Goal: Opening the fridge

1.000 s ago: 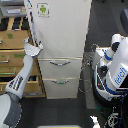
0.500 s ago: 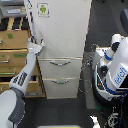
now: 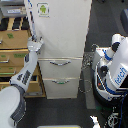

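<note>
The fridge [image 3: 62,35] stands in the middle of the exterior view, tall and cream-white, with a green android sticker [image 3: 43,9] on its upper door. Below the door are two drawers with curved silver handles, the upper handle [image 3: 60,62] and the lower handle [image 3: 61,81]. My arm rises from the bottom left, and my gripper [image 3: 35,44] is at the left edge of the upper door near its bottom corner. It is too small to tell whether the fingers are open or shut. The door's left edge looks slightly slanted.
A tan wooden drawer cabinet [image 3: 12,52] stands directly left of the fridge, behind my arm. A white-and-blue robot body [image 3: 114,70] stands at the right, with cables [image 3: 88,65] between it and the fridge. The floor is dark.
My arm has shifted slightly at the fridge's left edge. Over the last half second the gripper has crept slightly higher along the door edge.
</note>
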Robot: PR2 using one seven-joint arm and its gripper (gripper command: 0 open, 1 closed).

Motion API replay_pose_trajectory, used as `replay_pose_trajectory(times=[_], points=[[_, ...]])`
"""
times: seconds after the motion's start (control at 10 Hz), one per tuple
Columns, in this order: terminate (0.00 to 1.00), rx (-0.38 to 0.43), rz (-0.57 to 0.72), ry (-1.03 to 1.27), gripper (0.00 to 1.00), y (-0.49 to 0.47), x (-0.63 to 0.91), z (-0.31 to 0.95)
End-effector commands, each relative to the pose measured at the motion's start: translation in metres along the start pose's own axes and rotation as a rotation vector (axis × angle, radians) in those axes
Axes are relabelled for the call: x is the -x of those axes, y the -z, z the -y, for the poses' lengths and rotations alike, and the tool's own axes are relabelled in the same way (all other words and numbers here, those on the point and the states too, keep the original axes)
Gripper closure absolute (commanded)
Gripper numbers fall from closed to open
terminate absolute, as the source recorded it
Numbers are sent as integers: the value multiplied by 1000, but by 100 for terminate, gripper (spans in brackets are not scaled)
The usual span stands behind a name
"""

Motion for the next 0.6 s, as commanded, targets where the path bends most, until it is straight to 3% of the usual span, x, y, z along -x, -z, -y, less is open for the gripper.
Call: replay_pose_trajectory(times=[0.1,0.6], points=[[0,47,5,60,100,-1,8,10],[0,38,-14,58,100,12,11,3]])
